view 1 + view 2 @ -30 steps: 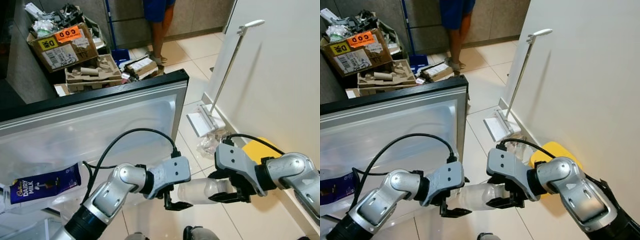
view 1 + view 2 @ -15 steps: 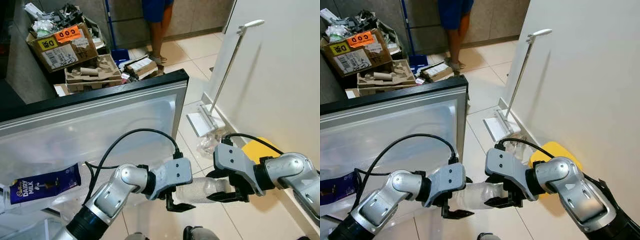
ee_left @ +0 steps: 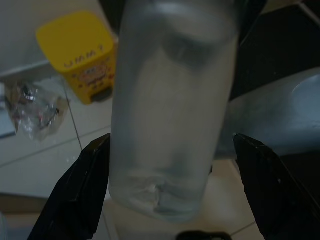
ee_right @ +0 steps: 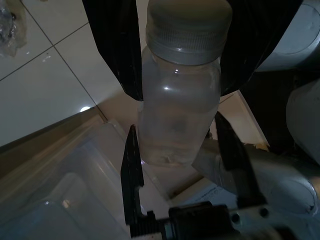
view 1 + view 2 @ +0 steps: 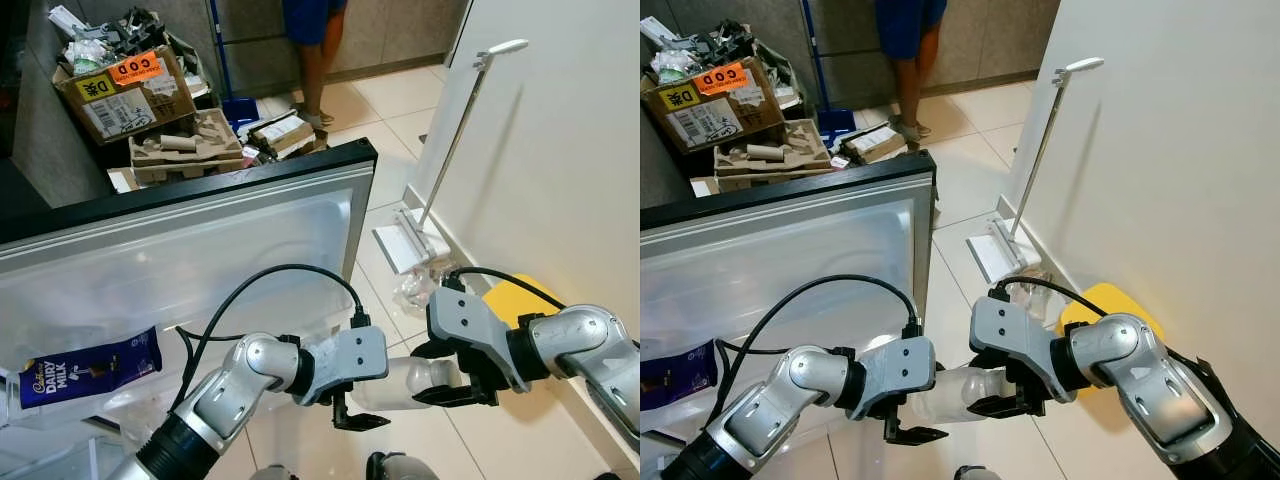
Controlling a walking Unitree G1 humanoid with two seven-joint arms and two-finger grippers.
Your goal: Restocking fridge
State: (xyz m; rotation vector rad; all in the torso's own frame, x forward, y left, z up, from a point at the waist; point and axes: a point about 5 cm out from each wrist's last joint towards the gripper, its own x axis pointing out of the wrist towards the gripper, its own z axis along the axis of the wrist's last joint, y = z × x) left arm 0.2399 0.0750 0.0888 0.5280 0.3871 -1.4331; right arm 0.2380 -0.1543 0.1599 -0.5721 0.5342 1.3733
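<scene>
A: What is the right tool [image 5: 455,385] doing?

B: It is pinching the capped end of a clear plastic bottle [image 5: 400,384]; the bottle is lying roughly level in the air, just beyond the open corner of the fridge door [image 5: 200,250] and above the tiled floor [image 5: 970,190].

A: And the left tool [image 5: 360,415]?

B: Its fingers [image 3: 80,195] are standing spread on either side of the bottle's base without pressing on it; in the left wrist view the bottle is hanging between them with a gap on the right side only.

A: What is lying around the fridge door?

B: A purple chocolate bar [image 5: 90,367] is resting in the door's inner shelf, toward the hinge side; past the door's free edge a yellow bin [image 5: 520,298] is sitting against the white wall [image 5: 560,150], with a crumpled clear wrapper [image 3: 30,107] just beside it; a white dustpan [image 5: 410,240] is leaning on that wall; beyond the door's top edge, cardboard boxes [image 5: 130,90] are piled, and a person [image 5: 318,40] is standing further off.
</scene>
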